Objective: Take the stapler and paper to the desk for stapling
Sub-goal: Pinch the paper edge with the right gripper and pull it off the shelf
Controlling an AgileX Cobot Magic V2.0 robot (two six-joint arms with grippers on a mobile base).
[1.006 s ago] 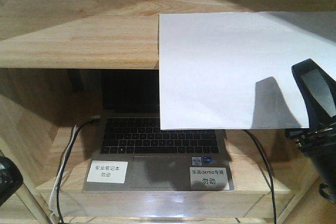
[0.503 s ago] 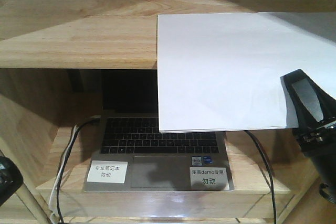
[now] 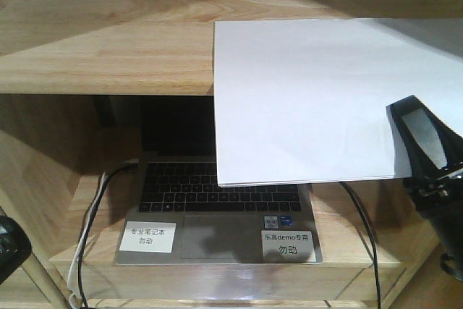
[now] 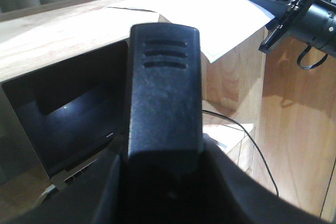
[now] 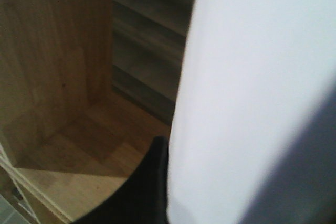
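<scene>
The white paper (image 3: 304,99) lies on the upper wooden shelf board (image 3: 108,56), and its front part overhangs the board. My right gripper (image 3: 398,117) is shut on the paper's front right corner, with the upper finger on top of the sheet. In the right wrist view the paper (image 5: 247,87) runs between a dark finger (image 5: 152,192) and a blurred one. My left gripper (image 4: 164,150) is shut on the black stapler (image 4: 164,77), whose ridged end sticks up in front of the left wrist camera. The desk is out of view.
An open laptop (image 3: 217,211) with two white labels sits on the lower shelf under the overhanging sheet. Cables (image 3: 94,200) run at its left and right sides. Wooden side panels (image 3: 29,171) close in the shelf. A dark part of my left arm (image 3: 9,247) shows at the bottom left.
The right gripper's upper finger moved onto the paper's corner and closed there. The sheet then slid slightly left. The left arm stayed put.
</scene>
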